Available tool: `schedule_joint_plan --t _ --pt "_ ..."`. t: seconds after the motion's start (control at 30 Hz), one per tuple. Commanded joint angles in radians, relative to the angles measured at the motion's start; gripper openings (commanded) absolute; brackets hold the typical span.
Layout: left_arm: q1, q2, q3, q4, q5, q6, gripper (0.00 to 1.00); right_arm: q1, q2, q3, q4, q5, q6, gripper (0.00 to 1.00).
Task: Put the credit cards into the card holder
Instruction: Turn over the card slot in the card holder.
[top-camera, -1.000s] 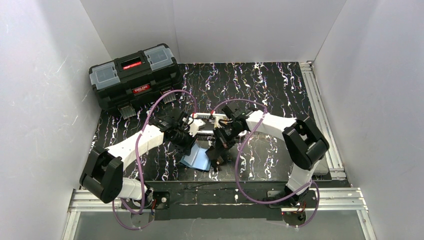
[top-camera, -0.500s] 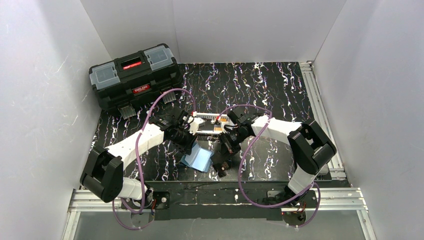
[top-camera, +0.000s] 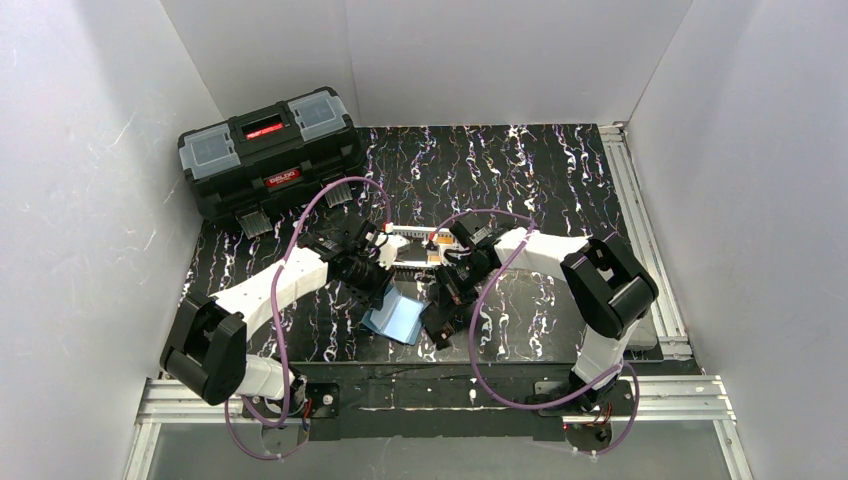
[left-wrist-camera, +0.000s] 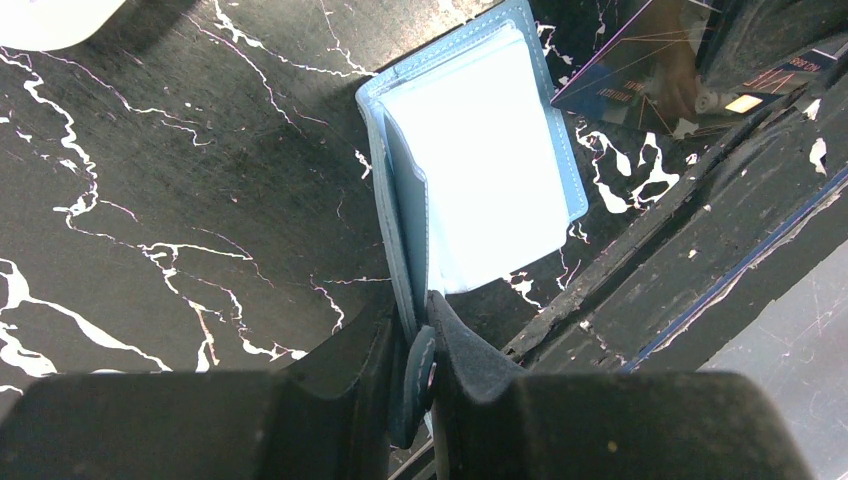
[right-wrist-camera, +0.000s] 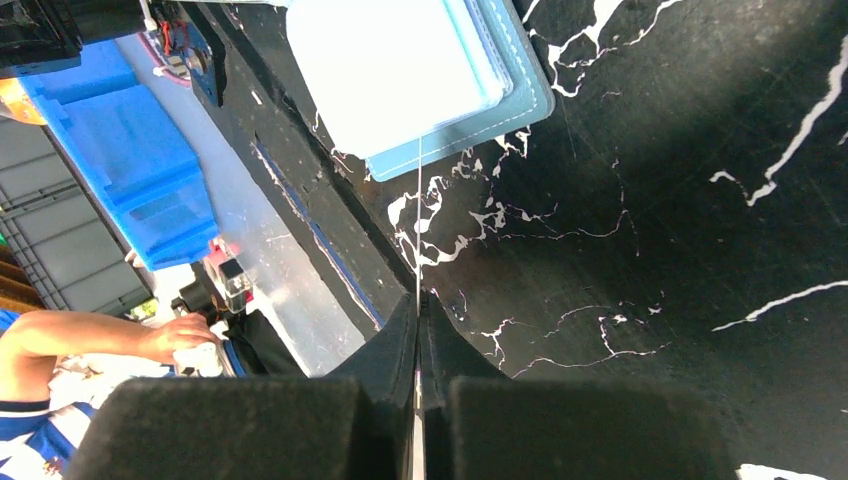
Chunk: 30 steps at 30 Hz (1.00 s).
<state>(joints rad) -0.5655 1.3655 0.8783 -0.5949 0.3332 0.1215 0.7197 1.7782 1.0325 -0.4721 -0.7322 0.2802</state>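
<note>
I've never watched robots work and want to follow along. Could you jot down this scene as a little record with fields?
setting: black marbled table between white walls
card holder: teal-blue, opened like a booklet, clear sleeves showing
black credit card: held just beside the holder's edge, not in a sleeve
left gripper: shut on one edge of the card holder
right gripper: shut on the black credit card
also there: black toolbox at the far left corner
stage: card not yet inserted
</note>
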Motion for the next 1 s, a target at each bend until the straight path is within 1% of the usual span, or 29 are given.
schedule_joint_plan --t 0.0,0.17,0.4,0.57,0.97 --pt "-0.004 -0.006 0.016 -0.013 0.024 -0.001 0.14 0.001 0.006 0.028 -0.008 -0.005 -0.021 0.01" --pt "-0.005 -0.008 0.014 -0.01 0.026 0.0 0.14 0.003 0.002 0.008 -0.004 -0.002 -0.023 0.01" --pt "-0.005 -0.012 0.013 -0.009 0.035 0.003 0.14 0.02 0.028 0.04 -0.015 0.022 -0.027 0.01" --pt "-0.005 -0.012 0.013 -0.01 0.029 0.003 0.14 0.03 0.025 0.033 -0.033 0.05 -0.039 0.01" --pt "-0.005 -0.016 0.013 -0.012 0.038 0.005 0.14 0.035 0.014 0.051 -0.017 0.033 -0.037 0.01"
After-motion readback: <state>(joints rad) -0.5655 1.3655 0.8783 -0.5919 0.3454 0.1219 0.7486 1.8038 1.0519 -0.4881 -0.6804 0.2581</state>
